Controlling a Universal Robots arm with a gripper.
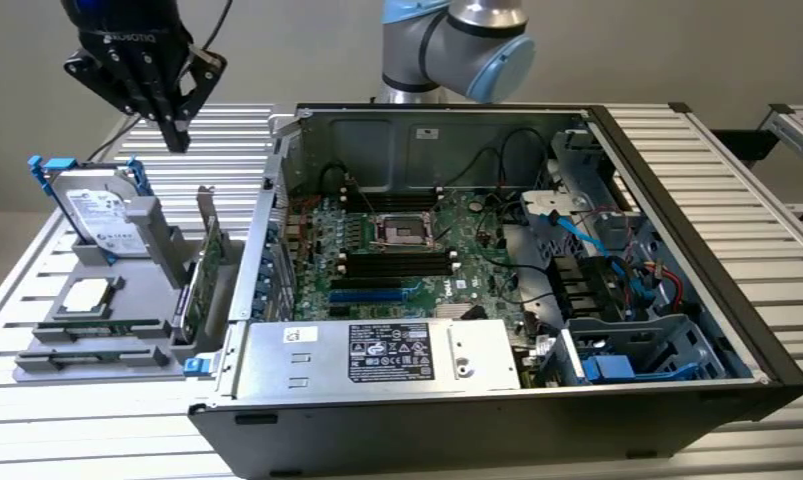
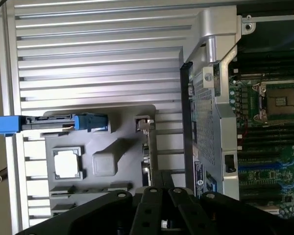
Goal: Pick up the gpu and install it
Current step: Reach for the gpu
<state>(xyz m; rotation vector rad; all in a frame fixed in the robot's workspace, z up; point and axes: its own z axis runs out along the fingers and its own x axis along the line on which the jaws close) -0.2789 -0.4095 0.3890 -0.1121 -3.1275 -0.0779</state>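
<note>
Silver arm (image 1: 488, 12), pale-blue joint caps (image 1: 408, 45), black white-lettered jaws, black cable (image 1: 220, 25)

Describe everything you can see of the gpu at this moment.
The gpu is a thin flat card, a green circuit board with a silver metal bracket at one end. It stands on edge in the grey holder, between the hard drive and the open computer case, close beside the case wall. Only the holder appears to touch it: the shut tool hangs above, clearly apart, so it is not yet picked up.
</note>
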